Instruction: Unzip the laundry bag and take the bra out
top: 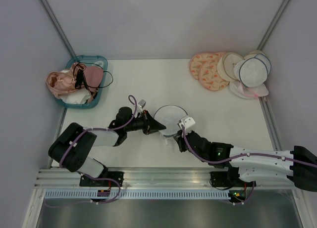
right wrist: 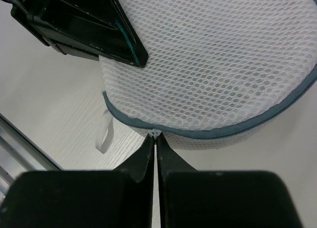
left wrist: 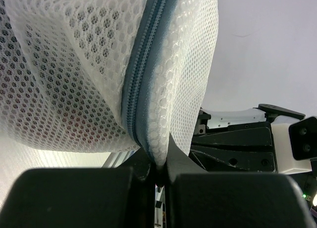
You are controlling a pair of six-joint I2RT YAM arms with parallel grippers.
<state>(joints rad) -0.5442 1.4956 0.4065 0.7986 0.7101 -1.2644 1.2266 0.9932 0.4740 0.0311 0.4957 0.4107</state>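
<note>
The white mesh laundry bag (top: pixel 170 117) is held up above the middle of the table, its dark zipper trim (right wrist: pixel 237 131) closed along the rim. My left gripper (top: pixel 157 127) is shut on a fold of the mesh (left wrist: pixel 161 156) at the bag's left edge, right beside the zipper (left wrist: pixel 141 84). From the near side, my right gripper (right wrist: pixel 156 135) is shut on the small white zipper pull (right wrist: pixel 156 133) at the bag's near rim. A left finger (right wrist: pixel 99 25) shows against the bag (right wrist: pixel 213 60) in the right wrist view. The bra is hidden from view.
A teal basket (top: pixel 105 65) with pink and dark garments stands at the back left. Peach patterned and cream round bags (top: pixel 233 72) are piled at the back right. A white loop (right wrist: pixel 105 136) hangs from the bag. An aluminium rail (top: pixel 158 176) runs along the near edge.
</note>
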